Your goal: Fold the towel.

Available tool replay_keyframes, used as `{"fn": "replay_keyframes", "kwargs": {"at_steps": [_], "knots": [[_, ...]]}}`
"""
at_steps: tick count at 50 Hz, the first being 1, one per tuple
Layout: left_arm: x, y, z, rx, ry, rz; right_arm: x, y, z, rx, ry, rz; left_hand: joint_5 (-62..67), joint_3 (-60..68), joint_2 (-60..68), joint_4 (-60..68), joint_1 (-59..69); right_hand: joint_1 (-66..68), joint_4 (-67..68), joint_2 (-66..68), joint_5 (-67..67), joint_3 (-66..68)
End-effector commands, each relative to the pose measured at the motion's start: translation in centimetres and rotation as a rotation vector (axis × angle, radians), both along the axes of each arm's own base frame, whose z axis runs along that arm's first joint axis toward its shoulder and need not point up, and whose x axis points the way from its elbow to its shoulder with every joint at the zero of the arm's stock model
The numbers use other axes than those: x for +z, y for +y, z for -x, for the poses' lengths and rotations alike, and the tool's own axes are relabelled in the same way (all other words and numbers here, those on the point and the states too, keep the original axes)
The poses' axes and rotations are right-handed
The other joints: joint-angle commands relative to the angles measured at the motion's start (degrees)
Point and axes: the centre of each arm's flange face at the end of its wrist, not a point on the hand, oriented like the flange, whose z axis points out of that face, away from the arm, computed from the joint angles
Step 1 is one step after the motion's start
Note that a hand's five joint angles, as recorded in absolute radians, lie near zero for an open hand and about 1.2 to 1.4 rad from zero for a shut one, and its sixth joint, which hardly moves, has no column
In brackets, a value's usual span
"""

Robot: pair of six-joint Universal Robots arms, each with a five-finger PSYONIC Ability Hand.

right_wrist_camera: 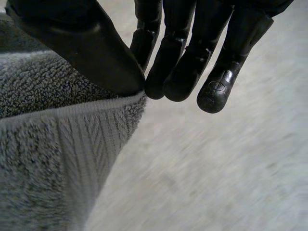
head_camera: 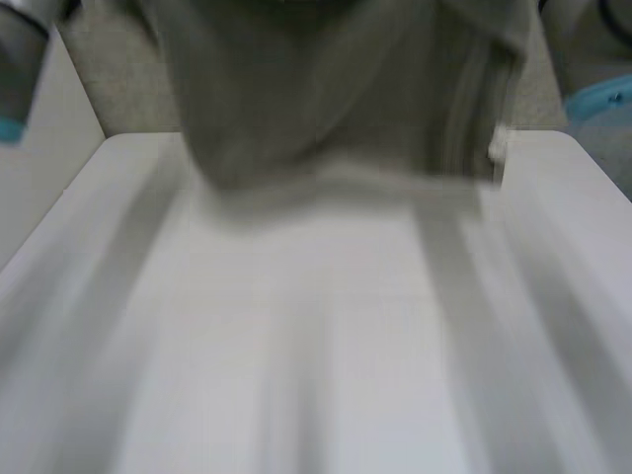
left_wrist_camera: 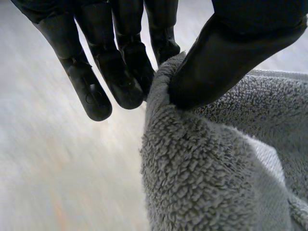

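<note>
The left hand pinches a fuzzy edge of the grey towel between thumb and fingers. The towel hangs spread over the far end of the white bench. The right hand clamps thumb against fingers on the towel's ribbed corner.

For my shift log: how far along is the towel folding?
Grasping looks done: the left robot hand and right robot hand each pinch an edge of the grey towel. In hand: it hangs raised over the white table. Left: no fold shows; laying down and folding remain.
</note>
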Motion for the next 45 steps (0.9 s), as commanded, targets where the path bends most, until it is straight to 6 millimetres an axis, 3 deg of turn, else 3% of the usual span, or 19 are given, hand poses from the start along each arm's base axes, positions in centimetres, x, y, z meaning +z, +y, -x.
{"fn": "replay_keyframes", "kwargs": {"at_steps": [1, 2, 4, 5, 7, 8, 9, 10, 12, 13, 14, 15, 16, 17, 18, 20, 28, 41, 45], "knots": [[0.3, -0.5, -0.6, -0.008, 0.082, 0.026, -1.3, 0.8, -0.3, 0.066, 0.046, -0.046, 4.5, 3.32, 2.94, 2.05, 6.96, 3.4, 3.32, 3.66, 3.27, 3.92], [0.3, -0.5, -0.6, -0.008, 0.082, 0.026, -2.2, 1.0, -0.3, 0.081, 0.069, -0.078, 4.5, 3.32, 2.94, 2.05, 6.96, 3.4, 3.32, 3.66, 3.27, 3.92], [-4.0, -1.3, -0.7, -0.008, 0.045, -0.098, -3.3, 1.2, -0.3, 0.099, 0.098, -0.115, 4.5, 3.32, 2.94, 2.05, 6.96, 3.4, 3.32, 3.66, 3.27, 3.92], [-4.0, -1.3, -0.7, -0.008, 0.045, -0.098, -4.4, 1.5, -0.3, 0.118, 0.123, -0.149, 4.5, 3.32, 2.94, 2.05, 6.96, 3.4, 3.32, 3.66, 3.27, 3.92], [-9.2, -1.9, -1.4, -0.004, -0.005, -0.239, -5.9, 1.7, -0.4, 0.137, 0.149, -0.193, 4.5, 3.32, 2.94, 2.05, 6.96, 3.4, 3.32, 3.66, 3.27, 3.92], [-9.2, -1.9, -1.4, -0.004, -0.006, -0.239, -5.9, 1.7, -0.4, 0.137, 0.15, -0.193, 4.5, 3.32, 2.94, 2.05, 6.96, 3.4, 3.32, 3.66, 3.27, 3.92], [-11.6, -2.0, -2.0, -0.008, -0.031, -0.3, -7.4, 2.1, -0.4, 0.158, 0.176, -0.239, 4.5, 3.32, 2.94, 2.05, 6.96, 3.4, 3.32, 3.66, 3.27, 3.92], [-11.6, -2.0, -2.0, -0.008, -0.031, -0.3, -9.2, 2.3, -0.4, 0.175, 0.204, -0.288, 4.5, 3.32, 2.94, 2.05, 6.96, 3.4, 3.32, 3.66, 3.27, 3.92], [-16.2, -1.6, -2.5, -0.035, -0.08, -0.407, -11.0, 2.3, -0.1, 0.176, 0.233, -0.339, 4.5, 3.32, 2.94, 2.05, 6.96, 3.4, 3.32, 3.66, 3.27, 3.92], [-16.2, -1.6, -2.5, -0.035, -0.08, -0.407, -11.0, 2.3, -0.1, 0.176, 0.234, -0.339, 4.5, 3.32, 2.94, 2.05, 6.96, 3.4, 3.32, 3.66, 3.27, 3.92], [-18.4, -1.0, -2.4, -0.056, -0.101, -0.457, -13.0, 2.6, 0.1, 0.185, 0.256, -0.4, 4.5, 3.32, 2.94, 2.05, 6.96, 3.4, 3.32, 3.66, 3.27, 3.92], [-20.4, -0.4, -2.4, -0.07, -0.123, -0.5, -13.0, 2.6, 0.1, 0.185, 0.256, -0.401, 4.5, 3.32, 2.94, 2.05, 6.96, 3.4, 3.32, 3.66, 3.27, 3.92], [-20.4, -0.4, -2.4, -0.07, -0.124, -0.5, -15.4, 3.0, 0.5, 0.186, 0.281, -0.475, 4.5, 3.32, 2.94, 2.05, 6.96, 3.4, 3.32, 3.66, 3.27, 3.92], [-22.3, 0.2, -2.3, -0.077, -0.149, -0.537, -17.9, 3.7, 0.7, 0.185, 0.313, -0.548, 4.5, 3.32, 2.94, 2.05, 6.96, 3.4, 3.32, 3.66, 3.27, 3.92], [-22.3, 0.2, -2.3, -0.077, -0.149, -0.537, -17.9, 3.7, 0.7, 0.185, 0.313, -0.548, 4.5, 3.32, 2.94, 2.05, 6.96, 3.4, 3.32, 3.66, 3.27, 3.92], [-25.3, 1.3, -2.4, -0.051, -0.226, -0.577, -21.5, 5.2, 1.1, 0.18, 0.37, -0.648, 4.5, 3.32, 2.94, 2.05, 6.96, 3.4, 3.32, 3.66, 3.27, 3.92], [-28.9, 2.4, -2.5, 0.013, -0.402, -0.598, -27.1, 7.9, 2.6, 0.171, 0.454, -0.815, 1.67, 0.5, 0.11, -0.78, 4.13, 3.4, 3.32, 3.66, 3.27, 3.92], [-30.4, 2.6, -2.6, 0.048, -0.472, -0.601, -27.6, 8.3, 3.0, 0.121, 0.439, -0.821, -8.77, -9.94, -10.33, -11.22, -6.3, 3.4, 3.32, 3.66, 3.27, 3.92], [-30.9, 2.6, -2.8, 0.059, -0.476, -0.623, -28.1, 8.4, 3.0, 0.123, 0.442, -0.828, -22.69, -23.87, -24.26, -25.15, -20.23, 3.4, 3.32, 3.66, 3.27, 3.92]]}}
